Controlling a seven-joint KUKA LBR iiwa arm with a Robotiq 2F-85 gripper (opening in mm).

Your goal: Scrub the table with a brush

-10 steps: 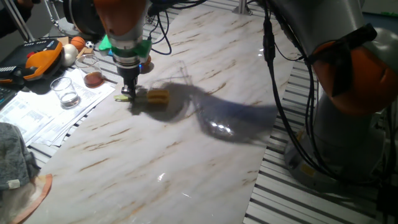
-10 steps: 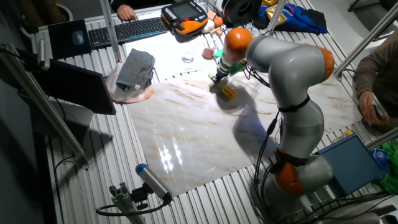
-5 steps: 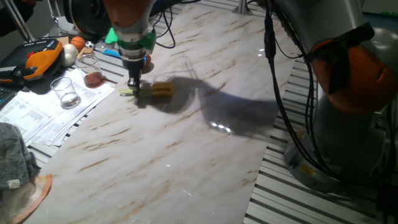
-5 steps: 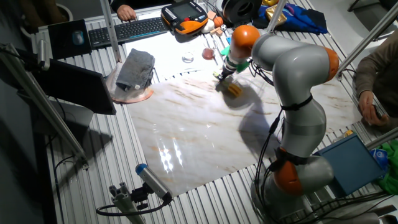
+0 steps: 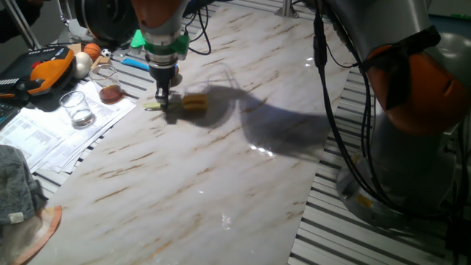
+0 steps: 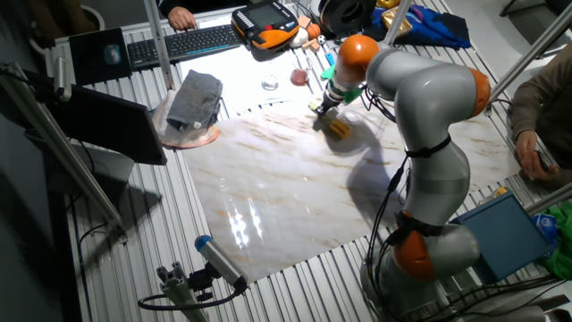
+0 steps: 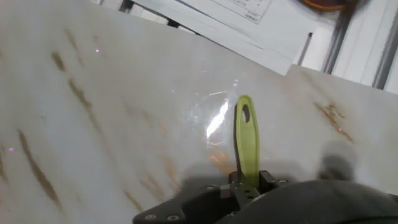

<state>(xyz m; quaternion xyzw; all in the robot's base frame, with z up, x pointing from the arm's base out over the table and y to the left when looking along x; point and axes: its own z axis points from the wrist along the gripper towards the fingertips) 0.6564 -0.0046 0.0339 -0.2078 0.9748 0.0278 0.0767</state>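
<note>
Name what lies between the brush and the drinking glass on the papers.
In one fixed view, bare table, paper sheets and a beaker with reddish-brown contents separate the brush from the glass.

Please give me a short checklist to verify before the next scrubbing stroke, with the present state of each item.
1. Gripper shut on the brush handle: ok; the hand view shows the handle clamped.
2. Brush head resting on the table: ok, as far as one fixed view shows.
3. Handle aligned in the grip: ok, straight in the hand view.
4. Distance to the glass and papers beside the table edge: ok, apart, but close.
5. Bristle contact pressure: cannot tell.
</note>
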